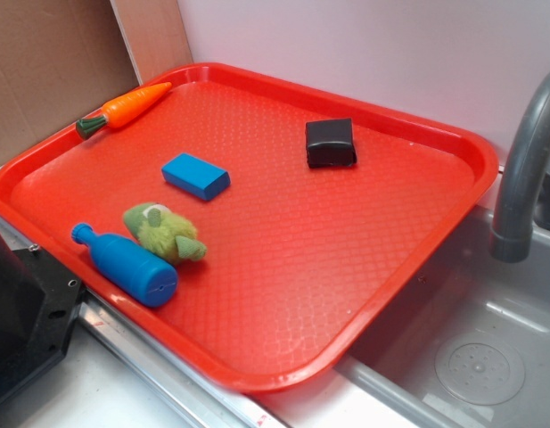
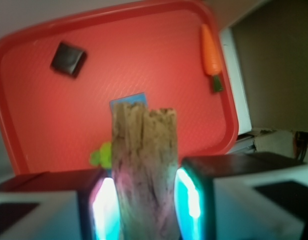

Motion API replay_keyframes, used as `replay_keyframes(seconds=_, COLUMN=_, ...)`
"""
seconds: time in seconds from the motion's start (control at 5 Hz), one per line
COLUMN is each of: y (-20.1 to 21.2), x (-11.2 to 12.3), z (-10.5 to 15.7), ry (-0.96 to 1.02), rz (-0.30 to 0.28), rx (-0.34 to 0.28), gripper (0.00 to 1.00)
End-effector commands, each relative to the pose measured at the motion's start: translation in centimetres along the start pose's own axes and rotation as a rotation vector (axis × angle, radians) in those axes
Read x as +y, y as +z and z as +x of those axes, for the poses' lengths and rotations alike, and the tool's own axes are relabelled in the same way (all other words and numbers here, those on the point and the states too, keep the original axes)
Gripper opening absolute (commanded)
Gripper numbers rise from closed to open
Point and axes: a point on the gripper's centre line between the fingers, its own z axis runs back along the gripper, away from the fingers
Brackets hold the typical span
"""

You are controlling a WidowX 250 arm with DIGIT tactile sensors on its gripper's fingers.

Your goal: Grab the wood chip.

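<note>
Weathered brown-grey wood fills the front of your wrist view: the wood chip (image 2: 144,170) stands upright between the two fingers of the gripper (image 2: 145,205), pinched from both sides, its rough top end rising above them. It hangs well above the red tray (image 2: 34,125), touching nothing on it. Past the chip, you see a corner of the blue block (image 2: 128,99) and a bit of the green plush toy (image 2: 101,156) peeking out beside it. Farther off, the glossy black block (image 2: 68,59) sits apart on the left, and the toy carrot (image 2: 211,55) lies along the right rim. In the exterior view, a blue toy bottle (image 1: 127,264) lies touching the plush toy near the tray's front edge.
</note>
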Motion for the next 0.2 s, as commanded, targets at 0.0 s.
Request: replay_keyframes(seconds=0.0, y=3.02, x=-3.51, z=-0.01, ry=-0.052, rz=0.003, rx=-0.158, gripper=0.0)
